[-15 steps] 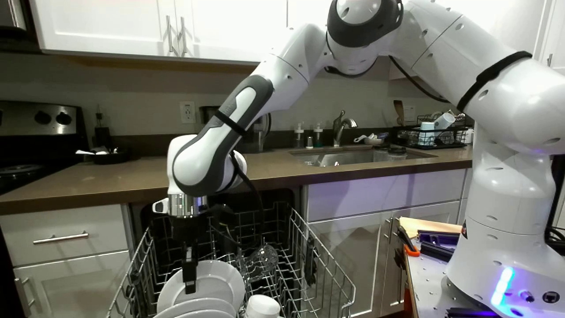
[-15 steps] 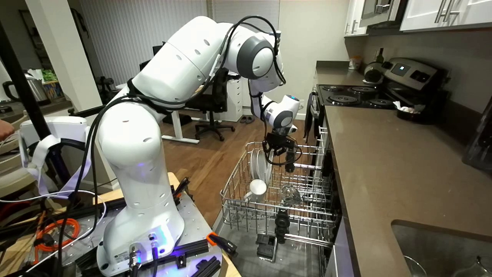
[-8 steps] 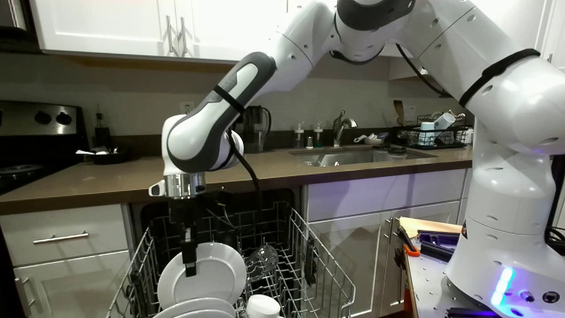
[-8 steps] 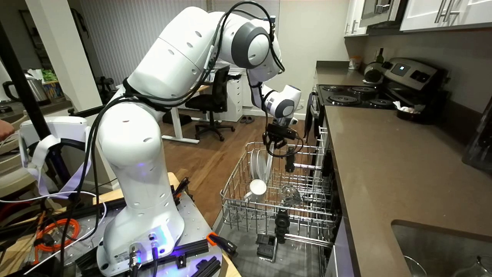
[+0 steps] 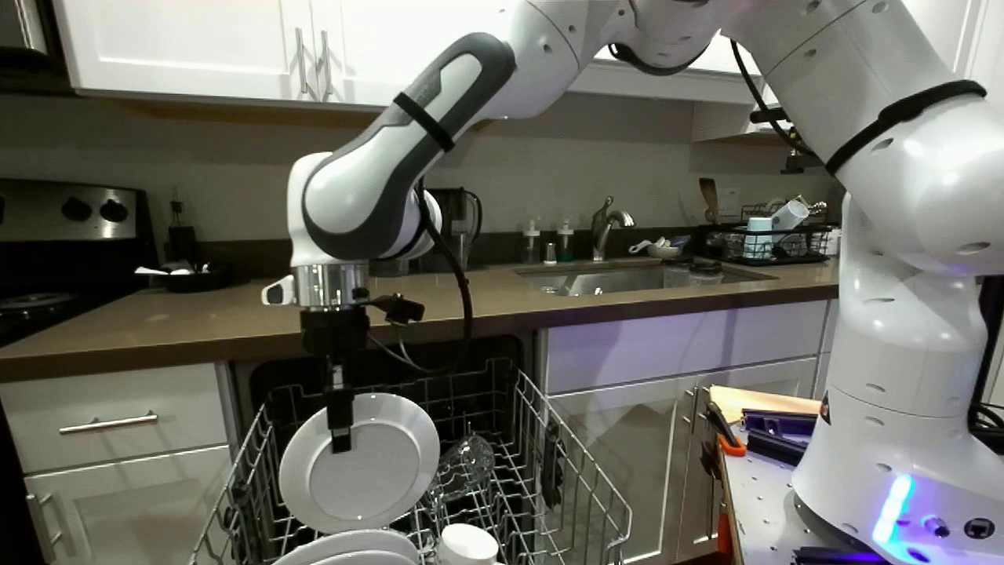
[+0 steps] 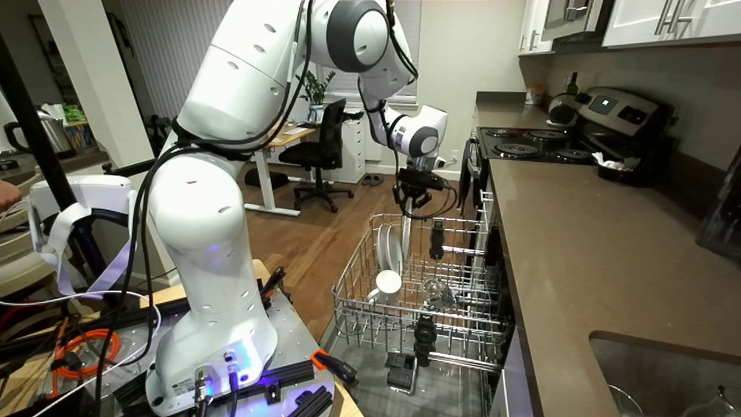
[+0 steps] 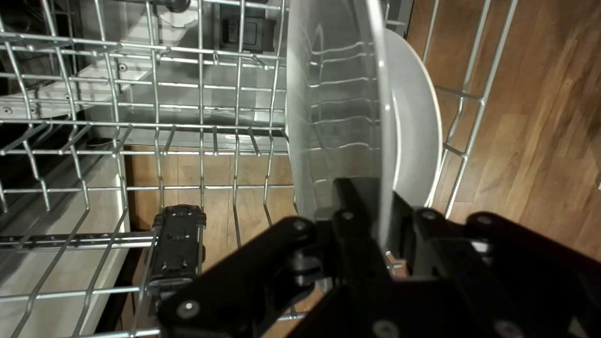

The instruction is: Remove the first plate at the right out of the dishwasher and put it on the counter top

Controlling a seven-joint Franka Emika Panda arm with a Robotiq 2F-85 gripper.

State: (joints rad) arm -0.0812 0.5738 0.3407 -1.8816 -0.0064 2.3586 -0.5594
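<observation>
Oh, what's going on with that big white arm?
A robot's gripper is pinching a pale plate by its edge, roughly upright, at the pulled-out rack of the dishwasher. I can't tell if it's fully out. Other plates and a white mug sit there. The plate isn't on the counter top yet.

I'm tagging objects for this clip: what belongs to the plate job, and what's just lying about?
Part of the job:
plate, held upright
gripper, closed on the plate's rim
dishwasher, open
counter top, where the plate should go

Just lying about:
other plates, white mug and clear glassware, in the dishwasher
pump bottles
</observation>
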